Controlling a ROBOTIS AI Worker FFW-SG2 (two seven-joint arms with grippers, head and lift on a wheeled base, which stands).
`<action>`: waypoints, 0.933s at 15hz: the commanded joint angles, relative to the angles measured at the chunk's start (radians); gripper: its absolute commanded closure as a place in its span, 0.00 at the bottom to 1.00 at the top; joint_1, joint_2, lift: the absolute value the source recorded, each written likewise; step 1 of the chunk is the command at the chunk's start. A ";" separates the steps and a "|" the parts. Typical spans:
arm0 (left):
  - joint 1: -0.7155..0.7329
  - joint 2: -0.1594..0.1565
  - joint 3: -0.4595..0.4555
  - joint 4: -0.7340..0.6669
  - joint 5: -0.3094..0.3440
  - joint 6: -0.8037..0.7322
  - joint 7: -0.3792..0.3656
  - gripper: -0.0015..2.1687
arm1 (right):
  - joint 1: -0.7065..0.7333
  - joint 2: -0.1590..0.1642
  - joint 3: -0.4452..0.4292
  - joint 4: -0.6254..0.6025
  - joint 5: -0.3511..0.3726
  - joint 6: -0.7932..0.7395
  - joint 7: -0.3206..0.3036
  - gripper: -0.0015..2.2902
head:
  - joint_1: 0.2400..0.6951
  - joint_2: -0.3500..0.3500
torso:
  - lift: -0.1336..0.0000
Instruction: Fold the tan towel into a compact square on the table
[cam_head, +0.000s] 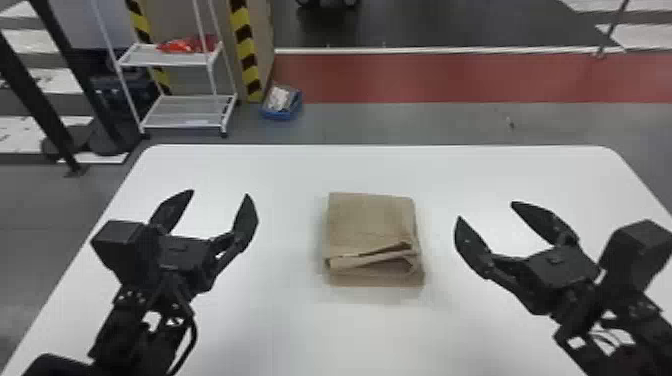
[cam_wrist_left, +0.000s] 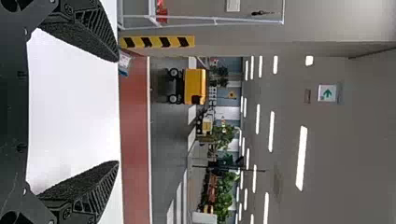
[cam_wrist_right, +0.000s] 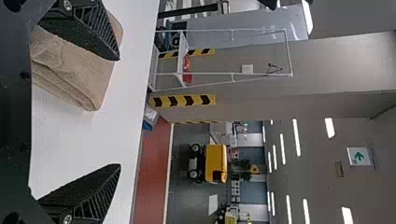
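The tan towel (cam_head: 370, 220) lies folded into a roughly square stack at the middle of the white table (cam_head: 280, 320), with loose folded layers along its near side. To its left my left gripper (cam_head: 220, 192) stands open and apart from it. On the other side, my right gripper (cam_head: 485, 210) is also open, its fingers not touching the cloth. The left wrist view has my left gripper (cam_wrist_left: 117, 112) spread over bare tabletop. In the right wrist view the towel (cam_wrist_right: 79, 70) appears partly behind one finger of my right gripper (cam_wrist_right: 120, 112).
Beyond the table's far edge stand a white wire shelf (cam_head: 185, 110) and a blue bin (cam_head: 281, 104) on the floor. Striped posts rise beside the shelf. A yellow vehicle (cam_wrist_left: 194, 86) is in the room behind.
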 joint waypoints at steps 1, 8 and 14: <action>0.051 0.024 0.046 -0.038 0.020 0.000 0.000 0.05 | 0.090 0.003 -0.006 -0.082 0.003 -0.006 -0.010 0.03 | 1.00 0.57 | 0.08; 0.111 0.036 0.090 -0.091 0.069 -0.012 0.000 0.05 | 0.183 0.022 -0.073 -0.118 -0.027 -0.074 -0.006 0.03 | 1.00 0.63 | 0.08; 0.141 0.036 0.092 -0.113 0.063 -0.049 0.012 0.05 | 0.220 0.034 -0.100 -0.136 -0.040 -0.092 -0.014 0.03 | 1.00 0.58 | 0.08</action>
